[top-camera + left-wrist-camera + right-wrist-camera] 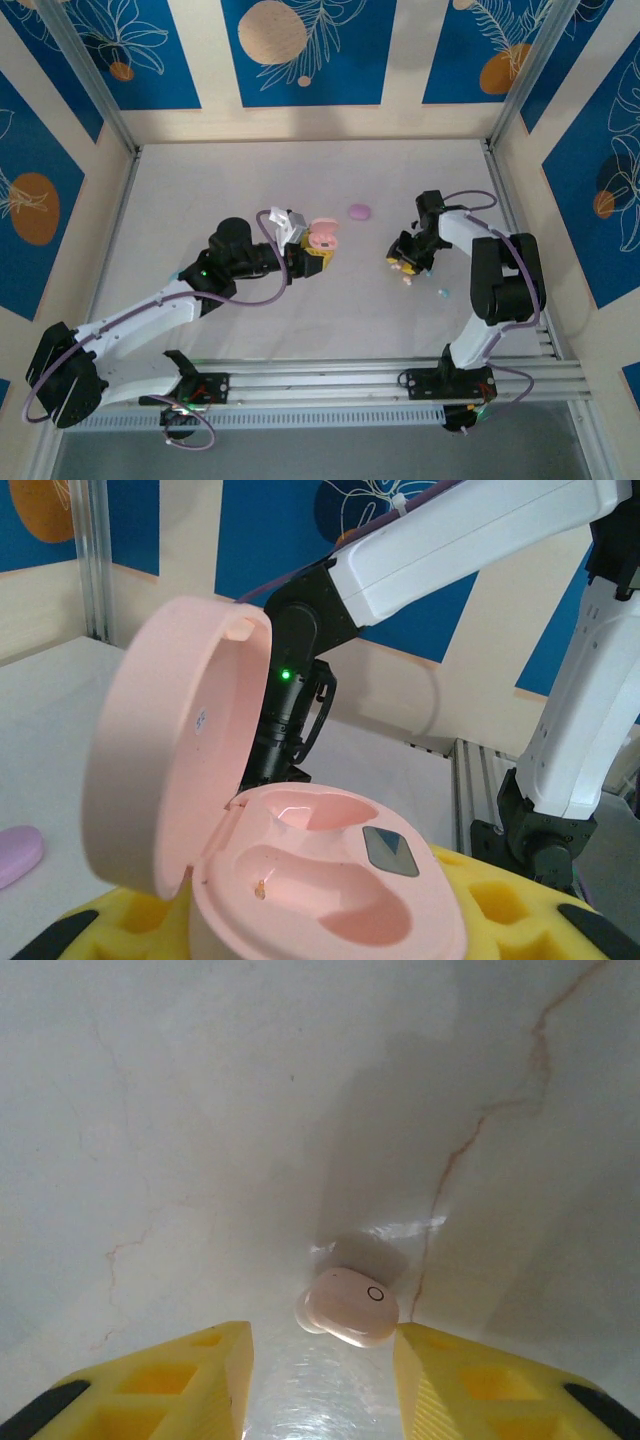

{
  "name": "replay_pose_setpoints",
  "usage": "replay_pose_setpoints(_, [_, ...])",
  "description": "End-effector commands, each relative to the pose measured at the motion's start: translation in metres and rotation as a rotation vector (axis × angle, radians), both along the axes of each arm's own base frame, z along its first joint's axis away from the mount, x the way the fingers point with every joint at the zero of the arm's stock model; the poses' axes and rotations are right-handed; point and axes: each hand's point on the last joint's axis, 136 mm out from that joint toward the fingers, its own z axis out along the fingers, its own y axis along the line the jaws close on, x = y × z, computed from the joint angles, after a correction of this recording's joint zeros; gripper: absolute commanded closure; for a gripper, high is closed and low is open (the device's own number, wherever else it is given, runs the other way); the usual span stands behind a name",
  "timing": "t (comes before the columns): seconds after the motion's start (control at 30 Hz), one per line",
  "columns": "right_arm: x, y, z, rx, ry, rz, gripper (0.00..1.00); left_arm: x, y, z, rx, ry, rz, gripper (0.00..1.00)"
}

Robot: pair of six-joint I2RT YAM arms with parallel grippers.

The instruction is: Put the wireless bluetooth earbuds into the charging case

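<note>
Your left end effector (320,252) is pinching the pink charging case (330,880), lid hinged open. Your right end effector (320,1380) is spread low over the surface (200,1160), a pink earbud (348,1306) lying on it between the fingertips.

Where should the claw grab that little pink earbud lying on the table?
Pinch the rounded body, end to end, from straight above. The pink earbud lies flat on the table, and the right claw has its fingers open either side, wider than it.

Glossy pink plastic case (300,880), smooth pink earbud (348,1306)
</note>
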Motion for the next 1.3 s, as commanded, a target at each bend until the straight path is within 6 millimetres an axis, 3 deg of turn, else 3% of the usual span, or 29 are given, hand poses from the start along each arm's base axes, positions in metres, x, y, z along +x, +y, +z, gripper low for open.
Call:
replay_pose_setpoints(0.0, [0.006, 0.002, 0.002, -0.017, -0.006, 0.023, 0.57, -0.006, -0.002, 0.011, -0.015, -0.018, -0.021, 0.74])
replay_pose_setpoints(0.43, [0.019, 0.015, -0.003, -0.04, -0.026, 0.125, 0.58, -0.005, 0.0, 0.009, -0.013, -0.011, -0.008, 0.74])
replay_pose_setpoints(1.27, [0.022, 0.005, -0.01, -0.165, -0.003, 0.178, 0.6, -0.007, 0.0, 0.02, -0.01, -0.032, -0.016, 0.74])
